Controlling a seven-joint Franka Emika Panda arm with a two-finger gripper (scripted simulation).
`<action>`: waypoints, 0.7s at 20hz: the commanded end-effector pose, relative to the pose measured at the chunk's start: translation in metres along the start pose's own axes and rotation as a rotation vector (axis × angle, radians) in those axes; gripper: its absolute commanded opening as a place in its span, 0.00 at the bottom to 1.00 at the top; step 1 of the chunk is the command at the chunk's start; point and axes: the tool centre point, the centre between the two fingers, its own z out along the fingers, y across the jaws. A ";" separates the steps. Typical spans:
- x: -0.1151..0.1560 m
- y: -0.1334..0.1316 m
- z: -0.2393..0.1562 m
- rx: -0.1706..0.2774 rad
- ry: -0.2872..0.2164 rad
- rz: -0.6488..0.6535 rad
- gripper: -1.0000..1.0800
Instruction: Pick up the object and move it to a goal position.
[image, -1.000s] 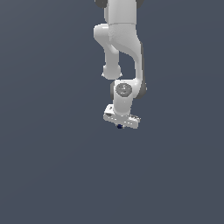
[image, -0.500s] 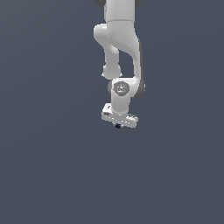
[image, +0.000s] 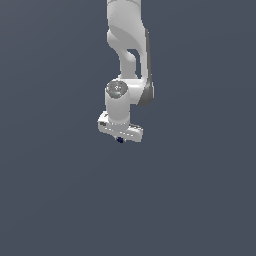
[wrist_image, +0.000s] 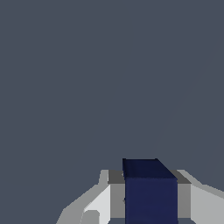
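The object (wrist_image: 150, 192) is a dark navy-blue block, filling the space between the grey pads (wrist_image: 116, 194) in the wrist view. My gripper (wrist_image: 148, 197) is shut on it, one finger on each side. In the exterior view the object (image: 120, 140) shows only as a tiny dark spot poking out under the white gripper (image: 120, 138), which hangs from the arm (image: 127, 45) near the picture's middle. No goal mark is visible in either view.
Only a plain dark grey-blue ground (image: 60, 200) surrounds the arm in both views; no other objects, containers or edges show.
The arm with the block in its gripper has shifted slightly toward the exterior view's left and a little upward. The grip is unchanged.
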 end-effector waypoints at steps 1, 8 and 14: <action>0.012 0.022 -0.020 0.000 0.000 0.000 0.00; 0.044 0.078 -0.070 0.000 0.000 0.000 0.00; 0.061 0.104 -0.094 0.000 0.000 0.000 0.00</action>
